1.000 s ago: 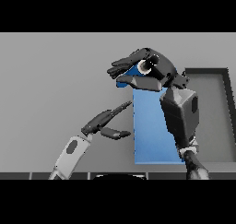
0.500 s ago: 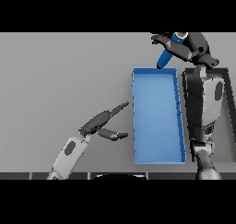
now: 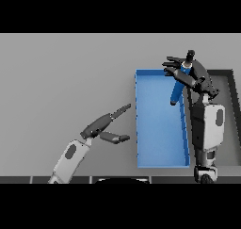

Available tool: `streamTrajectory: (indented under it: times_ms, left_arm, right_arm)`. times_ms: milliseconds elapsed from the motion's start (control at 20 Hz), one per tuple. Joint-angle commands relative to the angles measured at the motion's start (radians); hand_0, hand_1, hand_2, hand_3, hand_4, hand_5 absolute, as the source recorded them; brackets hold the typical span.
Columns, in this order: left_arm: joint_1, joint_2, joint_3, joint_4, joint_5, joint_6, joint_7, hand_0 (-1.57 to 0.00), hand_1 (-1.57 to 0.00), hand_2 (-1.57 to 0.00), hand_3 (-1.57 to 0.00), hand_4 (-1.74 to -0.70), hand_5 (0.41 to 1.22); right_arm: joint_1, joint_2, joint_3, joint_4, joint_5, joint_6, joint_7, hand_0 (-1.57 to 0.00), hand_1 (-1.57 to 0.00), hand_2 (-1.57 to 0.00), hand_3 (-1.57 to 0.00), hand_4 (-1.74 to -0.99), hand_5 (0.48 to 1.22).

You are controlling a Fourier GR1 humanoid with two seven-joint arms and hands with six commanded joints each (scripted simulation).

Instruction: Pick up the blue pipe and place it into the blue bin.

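The right robot hand (image 3: 190, 75), fingers curled round the blue pipe (image 3: 178, 89), holds it above the blue bin's (image 3: 157, 162) far right corner. The smooth, rigid cylinder hangs lengthwise toward the shallow rectangular tray. The left robot hand (image 3: 110, 126) hovers open over the grey table (image 3: 61, 77).

light: even, flat | shadows: faint | glare: none | blur: slight

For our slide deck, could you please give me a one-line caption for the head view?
Right hand holds the blue pipe over the blue bin; left hand open beside it.
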Motion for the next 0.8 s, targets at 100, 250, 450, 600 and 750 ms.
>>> streamTrajectory:
  times_ms: [100,250,450,600,750]
  left_arm:
    - [0.018,0.003,-0.008,-0.014,0.002,-0.004,-0.003,0.0,0.0,0.0,0.0,-0.88,0.425]
    - [0.008,0.005,0.001,-0.001,0.002,-0.003,-0.001,0.0,0.0,0.0,0.0,-0.89,0.42]
    - [0.016,-0.002,-0.013,-0.007,-0.01,0.003,-0.008,0.0,0.0,0.0,0.0,-0.88,0.421]
    - [0.017,0.003,-0.012,-0.012,-0.009,0.0,-0.004,0.0,0.0,0.0,0.0,-0.88,0.422]
    - [0.022,0.003,-0.015,-0.011,-0.011,0.001,0.001,0.0,0.0,0.0,0.0,-0.88,0.428]
  right_arm:
    - [0.085,-0.018,0.068,-0.013,0.06,-0.079,0.002,-1.57,-1.57,-1.57,-1.57,-1.741,1.221]
    - [0.145,-0.072,0.172,0.012,0.045,-0.186,0.002,-1.57,-1.57,-1.57,-1.26,-1.741,1.221]
    - [0.167,-0.188,0.354,0.092,0.004,-0.33,0.002,-1.57,-1.55,-1.57,-0.85,-1.741,1.221]
    - [0.111,-0.308,0.554,0.187,-0.126,-0.434,0.002,-0.94,-0.85,-0.86,-0.5,-1.503,1.221]
    - [0.042,-0.438,0.748,0.205,-0.272,-0.426,0.002,-0.48,-0.44,-0.44,-0.26,-1.275,1.186]
